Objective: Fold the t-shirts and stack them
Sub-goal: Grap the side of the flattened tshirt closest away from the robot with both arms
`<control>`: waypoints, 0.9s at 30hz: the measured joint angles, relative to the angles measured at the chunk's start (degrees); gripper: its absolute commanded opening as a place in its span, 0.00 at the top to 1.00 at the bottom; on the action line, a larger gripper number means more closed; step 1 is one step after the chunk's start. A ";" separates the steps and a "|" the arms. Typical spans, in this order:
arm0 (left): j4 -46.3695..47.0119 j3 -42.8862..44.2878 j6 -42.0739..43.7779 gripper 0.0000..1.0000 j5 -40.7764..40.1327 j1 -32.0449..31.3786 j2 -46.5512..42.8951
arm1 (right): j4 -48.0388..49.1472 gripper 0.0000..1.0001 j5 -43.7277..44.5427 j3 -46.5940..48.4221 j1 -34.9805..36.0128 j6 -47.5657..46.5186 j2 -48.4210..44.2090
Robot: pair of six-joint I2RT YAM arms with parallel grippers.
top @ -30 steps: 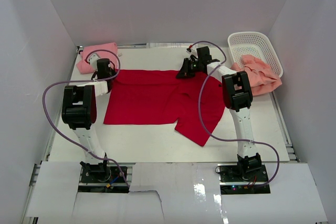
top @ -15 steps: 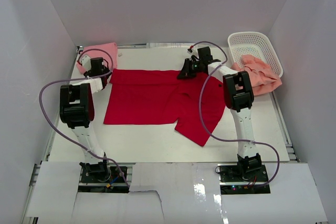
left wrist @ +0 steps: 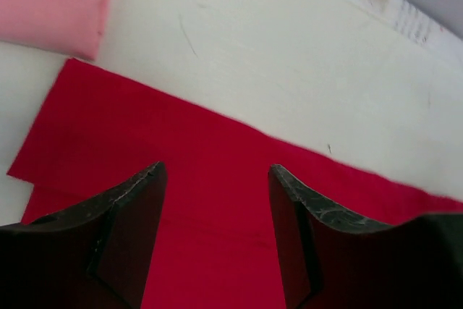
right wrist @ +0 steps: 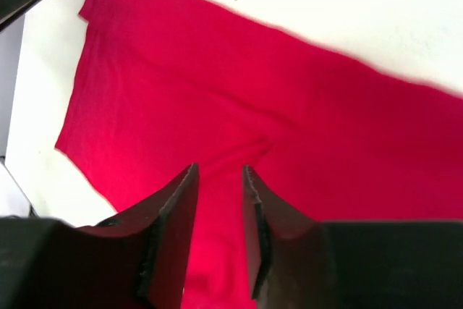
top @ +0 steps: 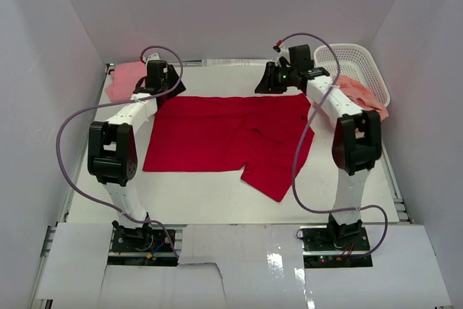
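Left jaws are spread wide with nothing in them. In the left wrist view we only see the red shirt (left wrist: 210, 150) through the gap, so they look to be over its top edge, not clamped on it. Right jaws are open too, but by a much narrower slot, also empty, with red cloth showing between and below them. From the top view, the left jaws sit at the upper left corner of the red shirt (top: 217, 135) and the right jaws at its upper edge, right of the middle. So the cloth lies down-frame from both, each arm nearer its own end. The shirt's long axis runs left to right across the surface (top: 217, 189), with one sleeve poking toward the lower right. We can't tell which end is the collar. We'd guess the next move is pinching that top edge and pulling it down-frame. The pink shirt (top: 124, 77) lies folded at the upper left, just beside the left jaws. The salmon shirt (top: 362, 99) hangs out of the basket (top: 351, 47) at the upper right.
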 measured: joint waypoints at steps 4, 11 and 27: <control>-5.33 -1.92 1.07 0.29 3.21 -0.42 -4.90 | -1.55 0.52 5.35 -13.77 0.02 -1.22 -17.16; -13.29 -9.42 2.16 0.18 2.58 1.42 -17.77 | -5.18 0.46 12.39 -42.47 1.09 -1.64 -43.17; -21.66 -27.80 -3.37 0.15 6.58 12.79 -33.33 | -19.06 0.46 21.07 -70.88 22.56 14.12 -71.76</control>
